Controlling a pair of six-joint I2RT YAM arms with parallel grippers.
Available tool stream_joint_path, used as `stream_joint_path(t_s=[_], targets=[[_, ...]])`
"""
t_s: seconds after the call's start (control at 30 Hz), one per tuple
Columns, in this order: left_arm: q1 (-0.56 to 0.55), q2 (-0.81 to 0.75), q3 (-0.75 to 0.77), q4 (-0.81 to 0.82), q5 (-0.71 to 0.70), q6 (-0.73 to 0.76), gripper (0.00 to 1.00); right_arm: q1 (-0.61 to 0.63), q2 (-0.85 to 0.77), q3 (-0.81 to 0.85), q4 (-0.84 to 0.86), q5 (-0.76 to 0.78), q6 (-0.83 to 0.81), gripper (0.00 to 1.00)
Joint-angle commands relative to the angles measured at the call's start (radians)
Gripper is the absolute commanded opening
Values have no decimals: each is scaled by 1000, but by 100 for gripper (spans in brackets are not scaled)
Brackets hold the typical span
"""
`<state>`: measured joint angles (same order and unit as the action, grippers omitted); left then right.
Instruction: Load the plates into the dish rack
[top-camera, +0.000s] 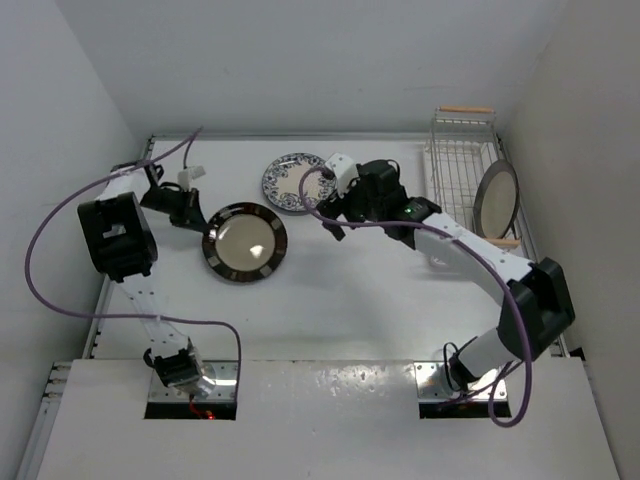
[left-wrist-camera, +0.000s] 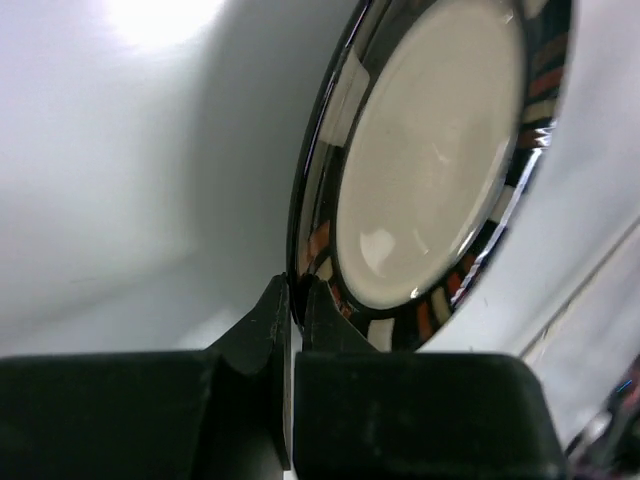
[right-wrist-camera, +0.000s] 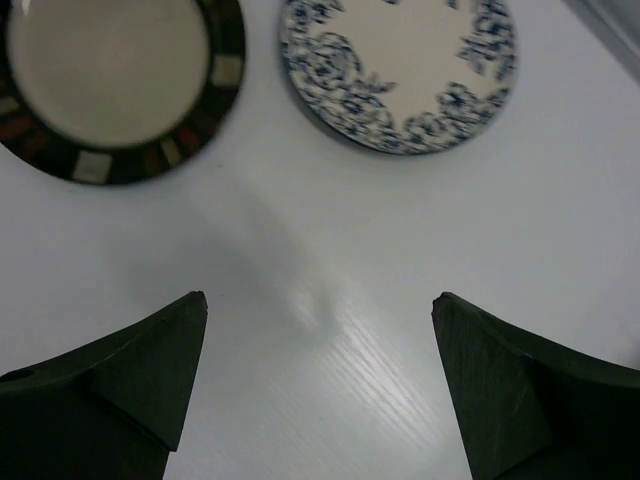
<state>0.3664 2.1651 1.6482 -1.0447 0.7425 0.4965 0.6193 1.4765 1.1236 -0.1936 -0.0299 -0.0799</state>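
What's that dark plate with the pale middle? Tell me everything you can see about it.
The dark-rimmed plate is round and glossy, likely glazed ceramic: a cream centre ringed by a black rim with cream, grey and rust-red blocks. It lies face up on the white table, left of centre, beside but apart from the blue floral plate. The jaws of the left gripper are shut on its left rim; whether that side is lifted cannot be told.

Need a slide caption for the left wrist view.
Left end effector pinches the rim of the dark-rimmed, cream-centred plate.
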Motion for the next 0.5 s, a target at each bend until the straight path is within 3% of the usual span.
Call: stream_joint_path(t_s=[0.0, 0.13, 0.33, 0.47], targets=[[-131, -220, -50, -103, -2, 301, 0, 14, 89, 96, -10, -281, 71, 92], [-272, -344, -108, -34, -31, 289, 0, 5, 211, 99, 121, -378, 210, 92], [-394, -427, -88, -12, 3, 255, 0, -13, 358, 111, 262, -498, 363, 88], [-440, -458, -88, -3, 29, 246, 0, -20, 444, 24, 577, -613, 556, 84]])
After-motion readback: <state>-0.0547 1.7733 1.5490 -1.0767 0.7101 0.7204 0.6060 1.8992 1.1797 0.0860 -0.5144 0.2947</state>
